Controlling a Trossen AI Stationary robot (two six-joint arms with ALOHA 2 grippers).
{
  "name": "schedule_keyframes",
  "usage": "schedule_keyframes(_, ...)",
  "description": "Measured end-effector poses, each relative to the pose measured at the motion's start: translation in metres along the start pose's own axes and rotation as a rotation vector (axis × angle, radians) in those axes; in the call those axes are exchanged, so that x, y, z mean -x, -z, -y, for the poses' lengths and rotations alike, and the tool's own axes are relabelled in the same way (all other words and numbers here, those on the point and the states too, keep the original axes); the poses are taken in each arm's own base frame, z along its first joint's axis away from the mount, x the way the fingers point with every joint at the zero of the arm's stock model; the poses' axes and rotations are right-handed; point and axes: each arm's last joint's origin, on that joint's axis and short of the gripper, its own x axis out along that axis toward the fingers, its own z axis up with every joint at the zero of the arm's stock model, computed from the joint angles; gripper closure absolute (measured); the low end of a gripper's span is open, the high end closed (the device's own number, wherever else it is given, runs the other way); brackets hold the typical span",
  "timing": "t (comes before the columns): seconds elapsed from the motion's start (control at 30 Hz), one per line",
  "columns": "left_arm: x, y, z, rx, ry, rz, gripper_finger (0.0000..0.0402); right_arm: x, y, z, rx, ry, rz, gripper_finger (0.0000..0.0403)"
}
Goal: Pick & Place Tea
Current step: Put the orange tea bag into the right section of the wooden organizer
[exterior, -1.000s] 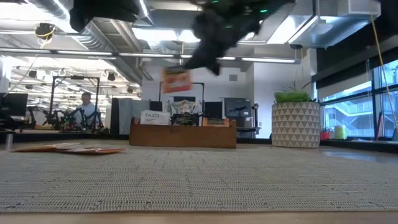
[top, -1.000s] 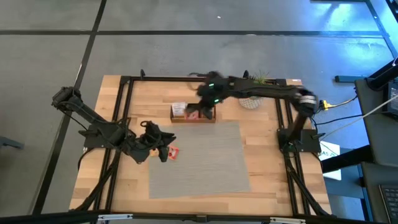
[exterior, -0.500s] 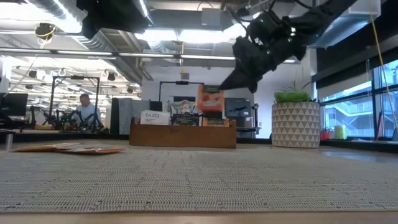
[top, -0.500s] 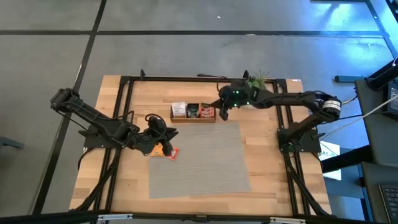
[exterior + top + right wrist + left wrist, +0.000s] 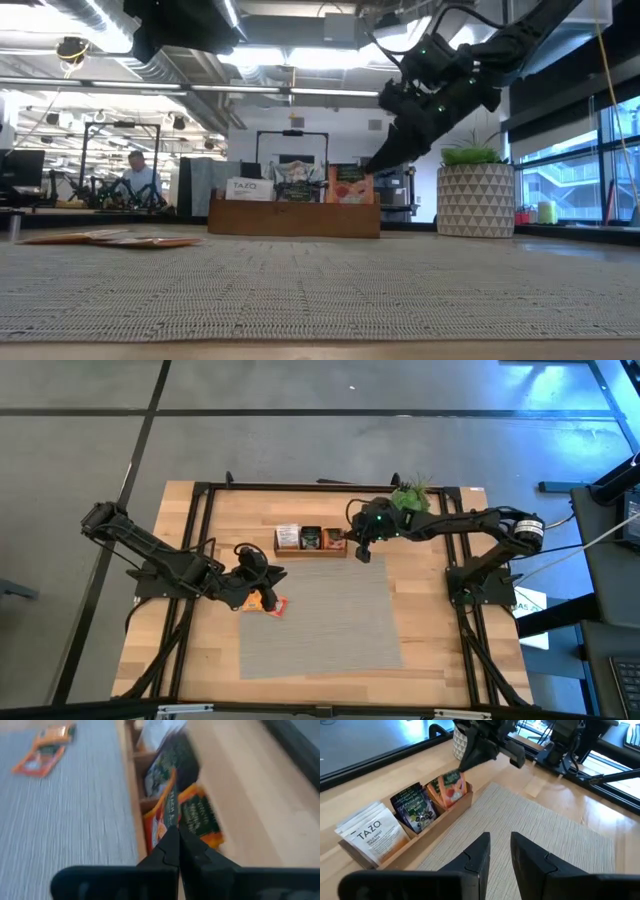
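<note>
just beside the right tool [image 5: 352, 541], pinching an orange sachet [image 5: 349, 186] over the tray [image 5: 310, 549], stands a planter [image 5: 475, 199]; left tool [image 5: 262, 600], part-spread, hovers above loose sachets [image 5: 274, 605].

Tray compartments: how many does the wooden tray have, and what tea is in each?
3. In the wooden tray: white sachets at one end, black sachets in the middle, orange sachets at the end by the right gripper. Sachets stacked behind may be hidden.
</note>
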Motion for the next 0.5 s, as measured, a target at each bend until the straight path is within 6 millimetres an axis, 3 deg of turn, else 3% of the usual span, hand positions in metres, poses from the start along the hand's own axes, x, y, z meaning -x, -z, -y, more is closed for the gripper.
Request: schedule_keyframes(0.5, 0.0, 0.0, 0.0, -0.008, 0.0, 0.0, 0.0329, -0.022, 0.012, -0.009, 0.082, 0.058, -0.066, 0.0385)
